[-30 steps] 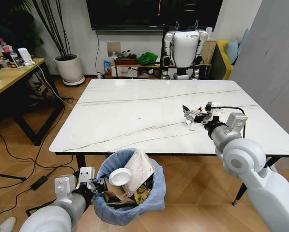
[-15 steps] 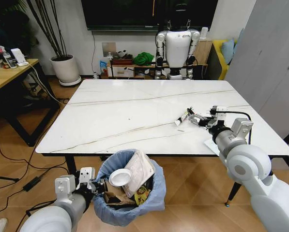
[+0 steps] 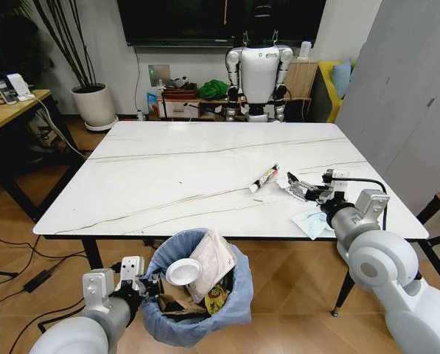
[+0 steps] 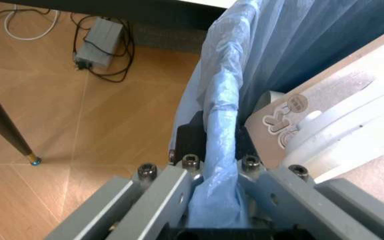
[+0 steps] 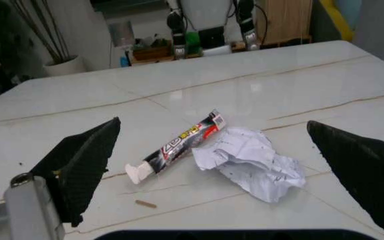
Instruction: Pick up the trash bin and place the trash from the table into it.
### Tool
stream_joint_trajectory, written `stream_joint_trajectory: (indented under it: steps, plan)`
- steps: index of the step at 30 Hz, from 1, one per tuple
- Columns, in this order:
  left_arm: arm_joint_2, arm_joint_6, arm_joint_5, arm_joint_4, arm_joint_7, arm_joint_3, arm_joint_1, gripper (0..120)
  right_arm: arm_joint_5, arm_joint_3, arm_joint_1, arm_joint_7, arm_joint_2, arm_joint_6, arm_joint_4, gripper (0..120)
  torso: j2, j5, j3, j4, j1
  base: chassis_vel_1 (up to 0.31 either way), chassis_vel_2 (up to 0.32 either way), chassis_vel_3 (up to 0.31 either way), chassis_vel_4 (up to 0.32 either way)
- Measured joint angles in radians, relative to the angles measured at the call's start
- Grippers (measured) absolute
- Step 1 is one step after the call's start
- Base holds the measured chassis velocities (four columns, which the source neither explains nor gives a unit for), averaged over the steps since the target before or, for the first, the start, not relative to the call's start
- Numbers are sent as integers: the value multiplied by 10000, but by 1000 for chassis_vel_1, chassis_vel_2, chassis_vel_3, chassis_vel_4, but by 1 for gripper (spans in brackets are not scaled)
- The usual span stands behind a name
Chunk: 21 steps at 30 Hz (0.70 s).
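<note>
head: right hand [image 3: 302, 187] open over desk [image 3: 168, 184], black tube [image 3: 264, 178] just beyond it; left hand [image 3: 135, 279] grips rim of trash bin [image 3: 197, 295] | left wrist: fingers [image 4: 158, 200] clamped on bag rim | right wrist: crumpled paper [image 5: 249, 161] and tube between spread fingers [image 5: 85, 160]

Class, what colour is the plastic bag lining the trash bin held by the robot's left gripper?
Light blue-grey; the bag shows best in the left wrist view.

The left gripper [image 3: 135, 274], low at the frame's lower left, is clamped tight, while the right gripper [image 3: 302, 188], reaching forward at right, gapes wide.
</note>
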Motion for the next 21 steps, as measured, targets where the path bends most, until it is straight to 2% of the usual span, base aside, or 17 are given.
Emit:
stream_joint_trajectory:
  steps: [10,21]
  plan:
    - [21,0,8,-13,-142,-58,375,0,-291,-296,-567,131,-74,-109,-639,100,0,-2,0,0,0,-20,-28,19,24]
    - [58,0,47,-21,-170,-252,724,0,628,-488,-660,309,-343,-641,-1158,100,0,-1,0,-2,0,0,0,0,0]
